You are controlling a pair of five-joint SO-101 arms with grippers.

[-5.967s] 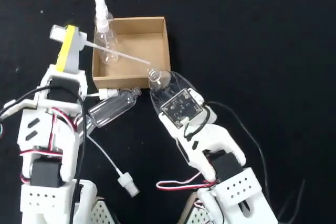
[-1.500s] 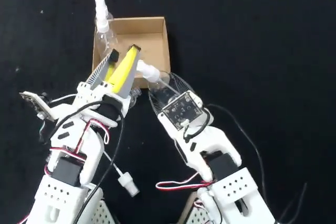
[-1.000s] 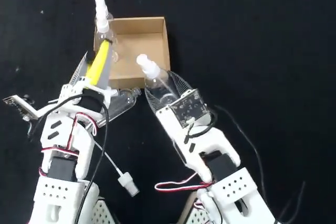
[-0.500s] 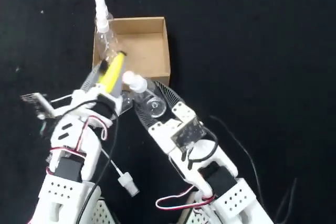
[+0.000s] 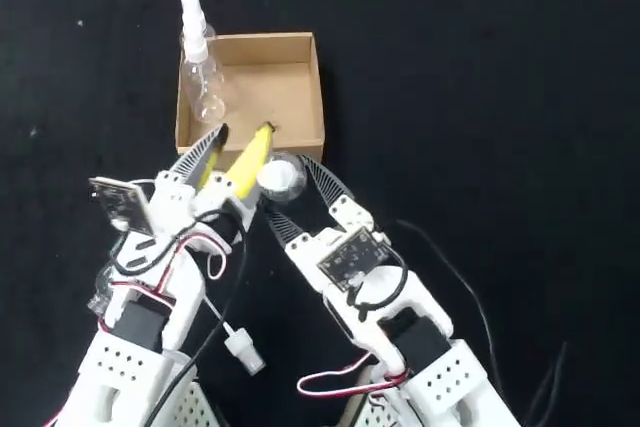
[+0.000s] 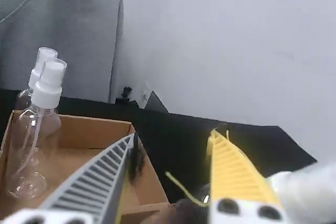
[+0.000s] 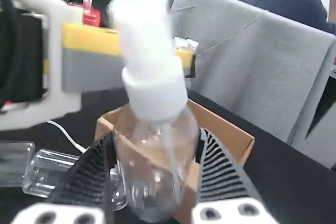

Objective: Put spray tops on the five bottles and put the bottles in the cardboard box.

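My right gripper [image 5: 290,192] is shut on a clear bottle [image 7: 157,166] held upright, with a white spray top [image 5: 280,175] on its neck. It hangs just in front of the cardboard box [image 5: 285,87]. My left gripper [image 5: 244,133] is open, its grey finger and yellow finger [image 6: 236,177] spread beside that spray top [image 7: 149,72], over the box's near wall. Two capped bottles [image 6: 37,124] stand at the box's far left corner [image 5: 200,67]. Another clear bottle [image 7: 52,174] lies on the table near the box.
A loose spray top with a long tube [image 5: 243,352] lies on the black table between the two arm bases. The box's right half [image 5: 290,77] holds nothing. A grey covered chair [image 7: 262,77] stands behind the table.
Six seconds ago the held bottle was bare and my left gripper carried a spray top; it is now on the bottle. My left gripper has just opened beside the bottle.
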